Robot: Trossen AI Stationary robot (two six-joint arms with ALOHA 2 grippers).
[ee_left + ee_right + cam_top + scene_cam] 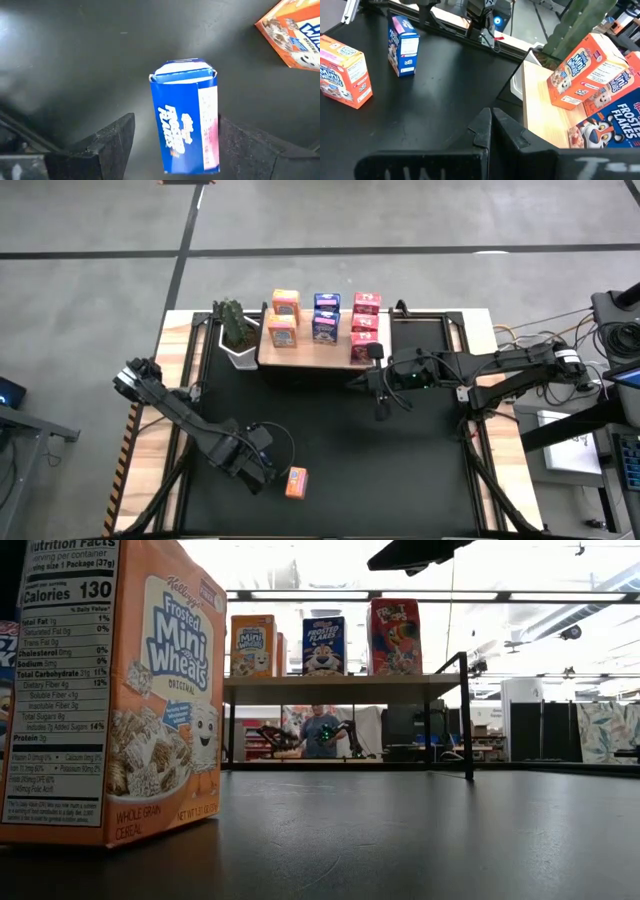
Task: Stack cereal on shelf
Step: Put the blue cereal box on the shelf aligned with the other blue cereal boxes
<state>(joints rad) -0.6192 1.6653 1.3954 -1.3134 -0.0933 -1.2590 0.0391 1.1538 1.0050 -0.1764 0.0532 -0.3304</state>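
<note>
The left gripper (pixel 172 150) is low over the near part of the black-matted counter (pixel 400 450), its jaws spread wide to either side of a small blue printed cardboard cereal box (pixel 187 120) that stands upright on the mat between them without being clamped; the spacing suggests a box set down or lined up for a grasp. Just beside it stands a small orange printed cardboard cereal box (pixel 296 481), also loose on the counter. The left arm reaches in low from the counter's left edge, wrist tipped down toward the mat. The raised light wooden shelf (pixel 305 357) at the far side already carries orange, blue and pink-red boxes in three rows, leaving space in the orange and blue rows for the two loose boxes. The right gripper (pixel 378 388) waits with jaws fully closed, empty, arm extended just in front of the shelf's right end.
</note>
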